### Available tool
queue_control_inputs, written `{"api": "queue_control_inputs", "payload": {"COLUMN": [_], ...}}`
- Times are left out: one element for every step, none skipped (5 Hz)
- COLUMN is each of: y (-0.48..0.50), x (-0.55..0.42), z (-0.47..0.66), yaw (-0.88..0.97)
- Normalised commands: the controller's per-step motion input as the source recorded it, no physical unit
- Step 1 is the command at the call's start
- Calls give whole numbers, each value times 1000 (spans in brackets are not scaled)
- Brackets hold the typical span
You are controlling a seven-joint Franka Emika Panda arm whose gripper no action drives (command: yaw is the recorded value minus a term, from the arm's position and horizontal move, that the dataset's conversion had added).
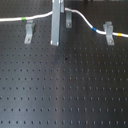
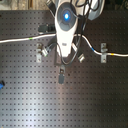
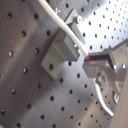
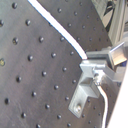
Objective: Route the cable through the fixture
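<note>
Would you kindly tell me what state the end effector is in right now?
End effector: shut on the cable, as best the first wrist view shows.

In the second exterior view you see the arm at upper centre: a white, rounded casing bearing a glowing blue circular light, with black cables looping behind it. Its fingers appear in the first exterior view as a tall grey metal bar.
</note>
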Motion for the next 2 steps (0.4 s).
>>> {"api": "queue_control_inputs", "payload": {"y": [106, 59], "x": [-69, 9], "z": [258, 107], "yaw": [40, 0]}}
